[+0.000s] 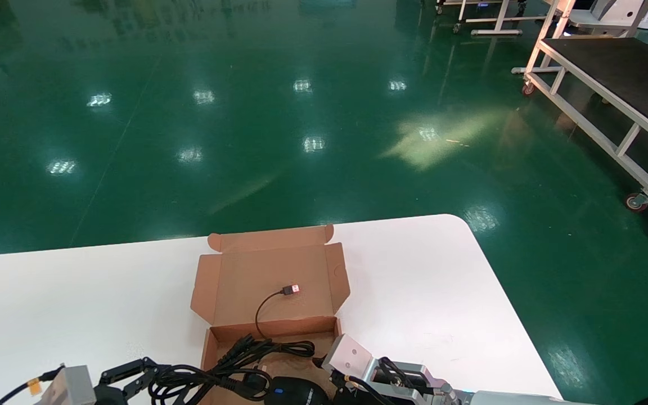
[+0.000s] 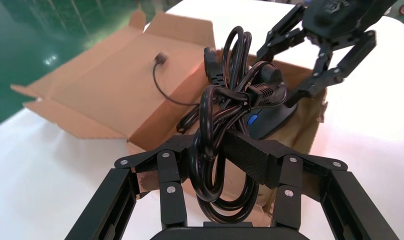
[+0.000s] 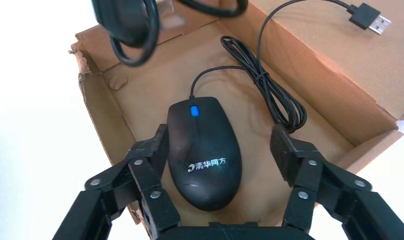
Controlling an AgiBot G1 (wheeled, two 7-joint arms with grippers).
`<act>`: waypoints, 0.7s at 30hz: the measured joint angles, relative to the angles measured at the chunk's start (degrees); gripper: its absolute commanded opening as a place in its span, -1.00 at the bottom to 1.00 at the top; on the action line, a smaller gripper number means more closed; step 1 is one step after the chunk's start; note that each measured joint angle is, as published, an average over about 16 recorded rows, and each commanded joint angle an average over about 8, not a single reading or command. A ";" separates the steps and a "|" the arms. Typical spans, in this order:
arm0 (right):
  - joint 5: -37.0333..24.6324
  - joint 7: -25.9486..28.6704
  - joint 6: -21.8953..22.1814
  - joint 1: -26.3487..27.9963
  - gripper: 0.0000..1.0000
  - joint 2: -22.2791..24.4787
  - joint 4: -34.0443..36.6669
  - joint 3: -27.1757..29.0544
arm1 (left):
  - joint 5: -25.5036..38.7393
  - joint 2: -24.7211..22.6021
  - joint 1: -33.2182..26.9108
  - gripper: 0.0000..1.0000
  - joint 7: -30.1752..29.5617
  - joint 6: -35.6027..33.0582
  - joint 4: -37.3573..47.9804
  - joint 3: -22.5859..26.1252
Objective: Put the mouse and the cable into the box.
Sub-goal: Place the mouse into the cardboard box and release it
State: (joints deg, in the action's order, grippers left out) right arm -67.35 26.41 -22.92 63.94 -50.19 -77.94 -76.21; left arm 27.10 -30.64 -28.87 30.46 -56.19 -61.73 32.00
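The open cardboard box [image 1: 272, 328] sits at the table's near edge, its lid [image 1: 270, 270] laid flat behind it. A black mouse [image 3: 202, 150] lies inside the box [image 3: 97, 120]; its thin wire [image 3: 275, 95] runs to a USB plug [image 1: 291, 289] on the lid. My right gripper [image 3: 220, 147] is open, straddling the mouse, with one pad beside its flank and the other apart. My left gripper [image 2: 217, 155] is shut on a coiled black power cable [image 2: 230, 90], held over the box's left near corner. That cable [image 1: 200, 377] hangs partly over the box.
The white table [image 1: 442, 292] extends to either side of the box, with its rounded edge at the far right. Green floor lies beyond. A wheeled metal cart [image 1: 611, 95] stands far off at the back right.
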 measured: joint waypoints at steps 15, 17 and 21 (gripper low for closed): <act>0.53 1.44 1.12 1.11 1.00 1.78 1.31 1.55 | 2.33 -4.55 -7.17 -0.82 -6.41 3.45 3.95 7.91; 0.71 1.81 1.50 1.37 1.00 2.13 1.67 1.96 | 2.61 -5.08 -8.11 -0.35 -7.01 3.62 4.32 8.87; 1.06 2.62 2.42 1.88 1.00 2.71 2.43 2.82 | 3.06 -5.95 -9.79 0.65 -7.99 3.77 4.90 10.57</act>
State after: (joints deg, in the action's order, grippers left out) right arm -66.29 29.03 -20.50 65.82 -47.48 -75.51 -73.39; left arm 30.17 -36.58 -38.66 22.48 -52.41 -56.83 42.57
